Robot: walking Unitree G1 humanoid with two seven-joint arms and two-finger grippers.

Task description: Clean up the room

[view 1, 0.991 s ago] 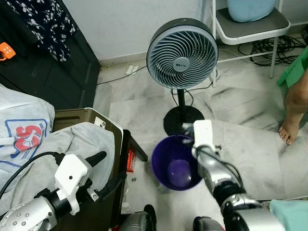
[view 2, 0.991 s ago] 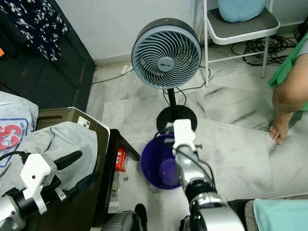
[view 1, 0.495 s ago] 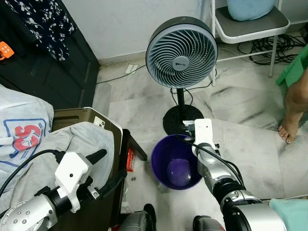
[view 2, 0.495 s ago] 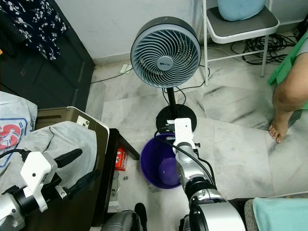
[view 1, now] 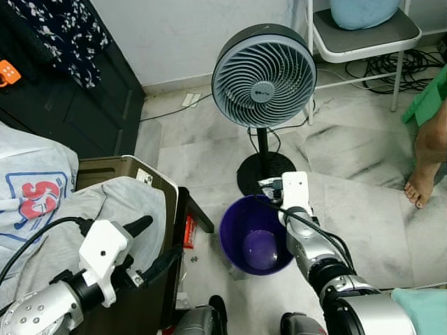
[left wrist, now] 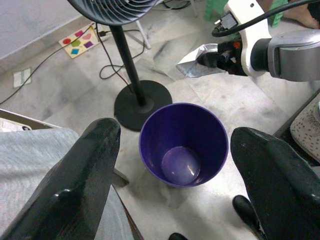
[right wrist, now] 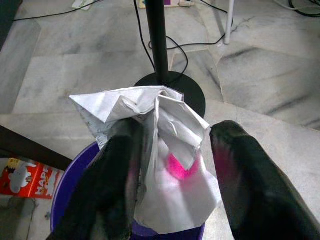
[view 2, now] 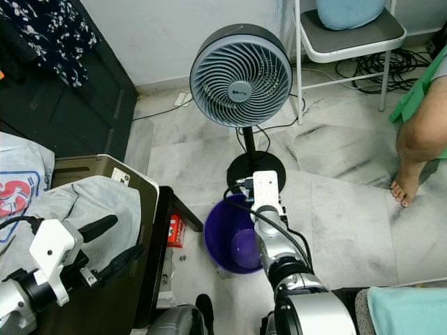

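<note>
Crumpled wrapper [right wrist: 160, 145] clamped between right gripper [right wrist: 172, 165] fingers above purple bin [view 1: 255, 235]; left gripper [left wrist: 175, 165] fingers spread wide.

A grey pedestal fan [view 1: 264, 77] stands on a round black base [view 1: 266, 174] on the pale marble floor [view 1: 349, 160], its cord trailing toward the wall. Behind it, a white folding chair [view 1: 363, 38] carries a light blue cushion [view 1: 364, 12], with black cables [view 1: 398, 66] coiled beneath. A person's bare foot [view 1: 421, 187] rests on the floor at far right. A small red carton [view 1: 188, 232], possibly a snack box, lies beside a dark table leg.
</note>
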